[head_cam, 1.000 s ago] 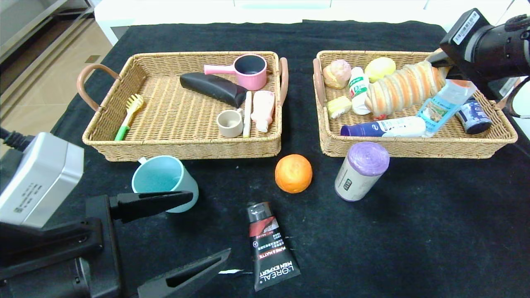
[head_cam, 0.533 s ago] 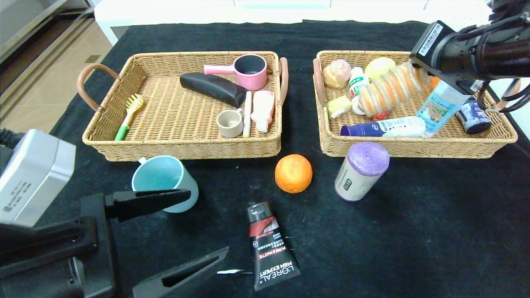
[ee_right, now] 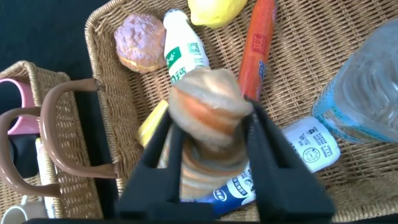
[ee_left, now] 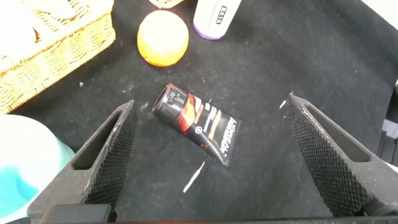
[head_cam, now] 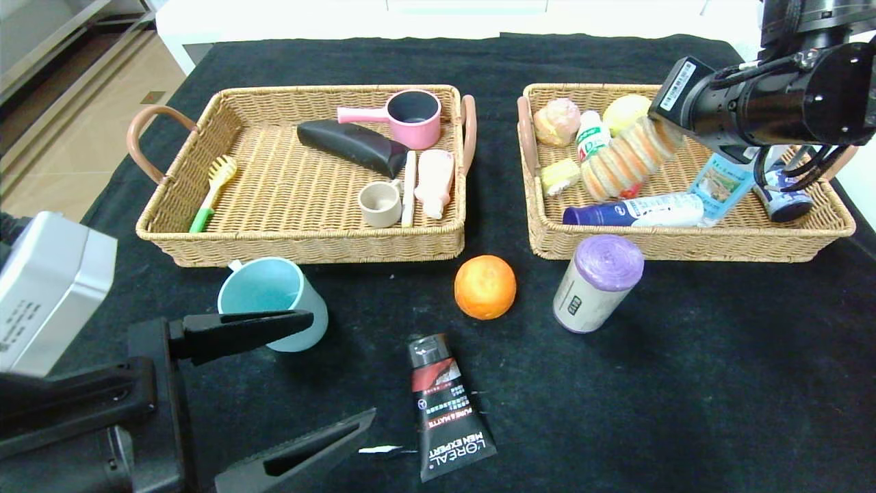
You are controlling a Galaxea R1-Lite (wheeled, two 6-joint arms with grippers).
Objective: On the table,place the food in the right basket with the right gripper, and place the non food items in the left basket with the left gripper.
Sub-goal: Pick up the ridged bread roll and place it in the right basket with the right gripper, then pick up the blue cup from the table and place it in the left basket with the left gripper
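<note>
My right gripper [head_cam: 667,123] is opening around a striped bread roll [head_cam: 626,161] tilted over the right basket [head_cam: 684,245]; in the right wrist view the roll [ee_right: 208,106] sits between the fingers of that gripper [ee_right: 210,121]. My left gripper [head_cam: 342,366] is open and empty at the front left, above a black tube [head_cam: 446,407], which also shows in the left wrist view [ee_left: 196,123] between the wide jaws of the left gripper [ee_left: 209,102]. An orange [head_cam: 485,287], a purple roll [head_cam: 598,282] and a teal cup [head_cam: 272,298] stand on the black cloth.
The right basket holds a muffin [head_cam: 556,120], a milk bottle [head_cam: 592,140], a lemon [head_cam: 626,109], a blue-white bottle [head_cam: 633,210], a water bottle [head_cam: 718,185] and a can [head_cam: 787,198]. The left basket [head_cam: 301,250] holds a pink pan [head_cam: 410,116], a dark case, a brush and a beige cup.
My right gripper has moved left and lower over the right basket, carrying the bread roll, which now tilts more steeply. The left arm has barely moved.
</note>
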